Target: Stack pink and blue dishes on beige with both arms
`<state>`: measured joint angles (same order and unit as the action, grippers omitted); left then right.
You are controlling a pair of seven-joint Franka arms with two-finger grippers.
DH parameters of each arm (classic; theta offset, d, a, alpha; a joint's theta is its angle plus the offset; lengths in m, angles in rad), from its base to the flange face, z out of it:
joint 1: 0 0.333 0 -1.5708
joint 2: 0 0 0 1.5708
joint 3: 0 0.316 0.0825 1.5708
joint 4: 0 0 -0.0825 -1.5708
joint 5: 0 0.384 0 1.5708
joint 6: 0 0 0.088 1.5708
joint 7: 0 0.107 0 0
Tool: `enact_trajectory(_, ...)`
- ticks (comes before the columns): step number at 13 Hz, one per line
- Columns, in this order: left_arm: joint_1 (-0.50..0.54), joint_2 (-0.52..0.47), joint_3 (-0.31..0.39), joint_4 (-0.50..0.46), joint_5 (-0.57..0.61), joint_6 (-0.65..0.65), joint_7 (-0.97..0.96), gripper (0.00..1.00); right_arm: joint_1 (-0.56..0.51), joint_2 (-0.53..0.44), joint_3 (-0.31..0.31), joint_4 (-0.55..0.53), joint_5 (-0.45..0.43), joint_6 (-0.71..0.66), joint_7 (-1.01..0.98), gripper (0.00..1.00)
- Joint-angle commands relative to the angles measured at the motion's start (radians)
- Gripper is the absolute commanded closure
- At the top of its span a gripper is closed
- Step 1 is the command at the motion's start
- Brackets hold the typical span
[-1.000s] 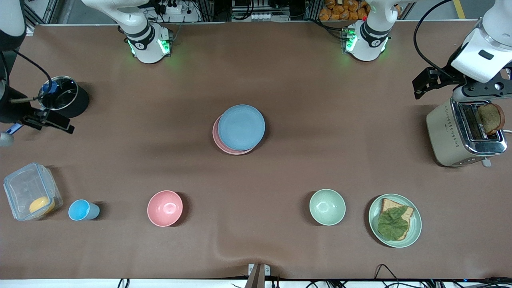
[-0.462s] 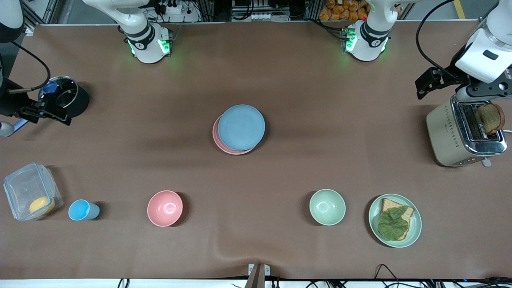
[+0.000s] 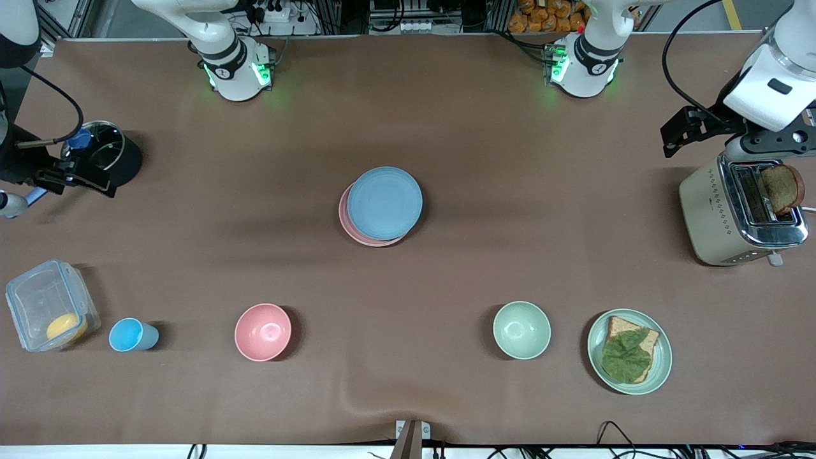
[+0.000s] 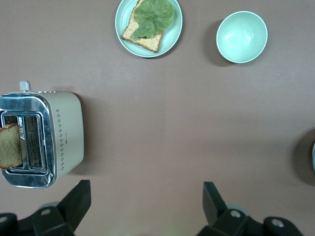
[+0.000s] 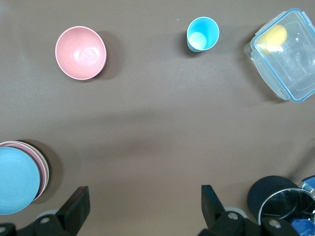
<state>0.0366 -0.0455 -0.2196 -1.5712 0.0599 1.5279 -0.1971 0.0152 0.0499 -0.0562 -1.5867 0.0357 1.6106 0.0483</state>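
Note:
The light blue dish [image 3: 384, 203] lies on the pink dish [image 3: 347, 228] at the middle of the table, a little off centre, so a pink crescent shows. The same stack appears in the right wrist view as the blue dish [image 5: 16, 180] over a pink rim [image 5: 45, 173]. The beige plate is hidden. My left gripper [image 3: 677, 132] hangs open and empty over the table beside the toaster; the left wrist view shows the left gripper [image 4: 146, 197] above bare cloth. My right gripper [image 3: 80, 183] is open and empty by the black pot, and in its wrist view the right gripper [image 5: 145, 199] is over bare cloth.
A toaster [image 3: 733, 213] with a bread slice stands at the left arm's end. Nearer the camera are a green plate [image 3: 663, 357] with a sandwich, a green bowl [image 3: 521, 329], a pink bowl [image 3: 262, 331], a blue cup [image 3: 131, 335] and a clear box [image 3: 38, 299]. A black pot [image 3: 124, 162] stands at the right arm's end.
The right gripper has drawn slightly toward the black pot. The left gripper has barely shifted. The plates have not moved.

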Motion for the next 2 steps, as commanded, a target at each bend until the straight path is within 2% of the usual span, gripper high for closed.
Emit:
enact_trajectory(1,-0.007,-0.014,0.008,0.002,-0.015,-0.006,0.021,0.00,-0.026,-0.013,0.021,-0.003,-0.019,-0.008,-0.008,0.00)
enact_trajectory(2,-0.007,-0.014,0.008,0.003,-0.015,-0.006,0.021,0.00,-0.024,-0.013,0.021,-0.003,-0.019,-0.006,-0.007,0.00)
